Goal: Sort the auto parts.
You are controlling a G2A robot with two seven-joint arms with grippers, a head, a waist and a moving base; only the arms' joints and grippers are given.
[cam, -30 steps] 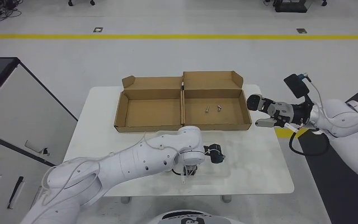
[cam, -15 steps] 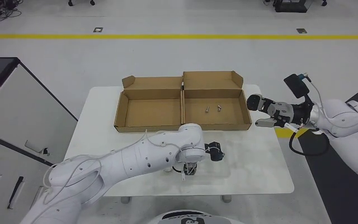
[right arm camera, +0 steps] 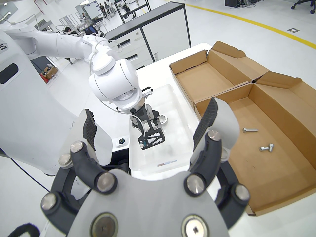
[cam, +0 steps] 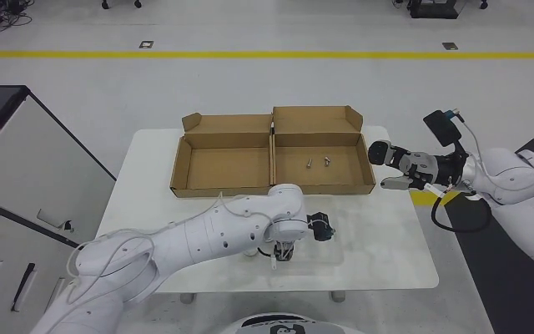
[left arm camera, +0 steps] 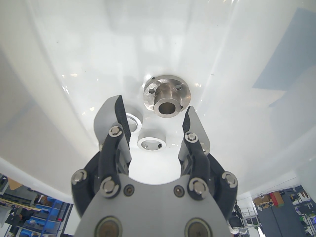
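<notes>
From the top view I see my left arm bent over a clear plastic tray [right arm camera: 177,122] that sits on the white counter [cam: 392,242], just below centre of the frame. The left gripper [left arm camera: 153,105] points down into the tray with its fingers spread apart and nothing between the pads. A flanged metal hub [left arm camera: 166,97] stands on the tray floor just beyond the fingertips, lined up with the gap between them; I cannot tell whether either pad touches it. Closer to the palm lies a silver ring collar [left arm camera: 151,144], and a second ring [left arm camera: 134,122] sits beside it, partly hidden behind one finger.

Two open cardboard boxes stand side by side along the upper edge of the counter, touching each other. The left box [cam: 221,167] has a bare floor. The right box [cam: 334,175] holds three small bolts [cam: 309,162] [cam: 326,159], lying near each other in its middle.

My right gripper [cam: 382,165] hangs at the right of the frame, just off the right box's end wall, fingers released and holding nothing.
</notes>
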